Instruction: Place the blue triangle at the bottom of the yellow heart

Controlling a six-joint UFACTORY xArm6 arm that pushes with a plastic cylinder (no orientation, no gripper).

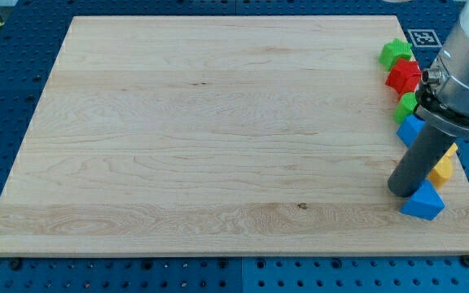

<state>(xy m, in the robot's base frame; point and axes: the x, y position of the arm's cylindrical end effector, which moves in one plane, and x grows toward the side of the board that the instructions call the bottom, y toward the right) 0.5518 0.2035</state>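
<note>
The blue triangle (422, 202) lies near the board's bottom right corner. A yellow block (443, 168), partly hidden behind the rod, sits just above and to the right of it; its shape cannot be made out. My tip (401, 191) rests on the board just left of the blue triangle, touching or nearly touching its left side. The rod rises up to the right and covers part of the blocks behind it.
Along the right edge lie a green block (396, 54), a red block (403, 77), a second green block (406, 107) and a blue block (410, 129). The wooden board (218, 138) sits on a blue pegboard. The arm's grey body fills the top right.
</note>
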